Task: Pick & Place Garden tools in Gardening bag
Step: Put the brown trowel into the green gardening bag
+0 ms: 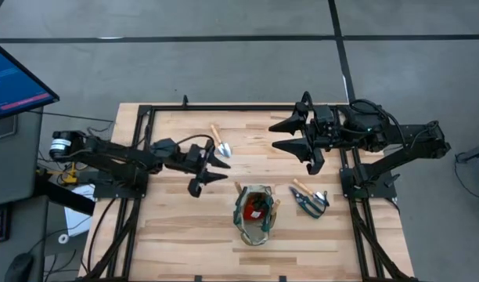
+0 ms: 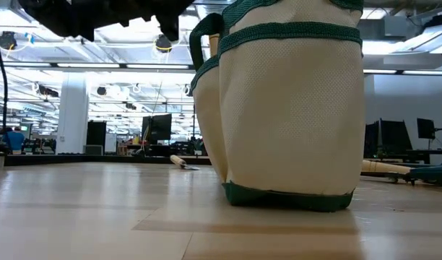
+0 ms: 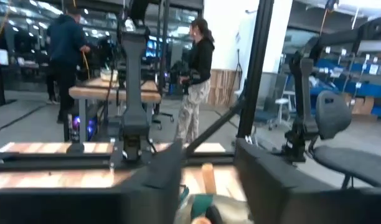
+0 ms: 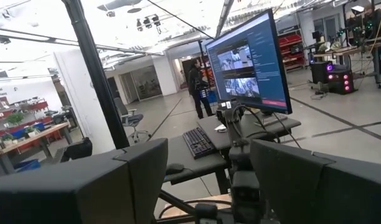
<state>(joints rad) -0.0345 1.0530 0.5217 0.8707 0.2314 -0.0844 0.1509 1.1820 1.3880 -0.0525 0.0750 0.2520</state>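
Left claw (image 1: 210,168) wide, right claw (image 1: 293,135) wide, bag (image 1: 255,213) between trowel (image 1: 220,142), shears (image 1: 310,197)

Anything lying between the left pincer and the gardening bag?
Nothing: in the high view only bare table lies between the open left pincer and the gardening bag. The trowel lies beyond the pincer.

This is looking like a large open robotics lab or workshop. Rows of strip lights (image 2: 98,66) are running across a high ceiling, and a polished grey floor (image 4: 340,118) is stretching away between workbenches (image 3: 116,93). Monitors (image 4: 249,62) are glowing on stands beside a keyboard (image 4: 198,142), office chairs (image 3: 340,143) are standing about, and people (image 3: 197,81) are standing among the benches.
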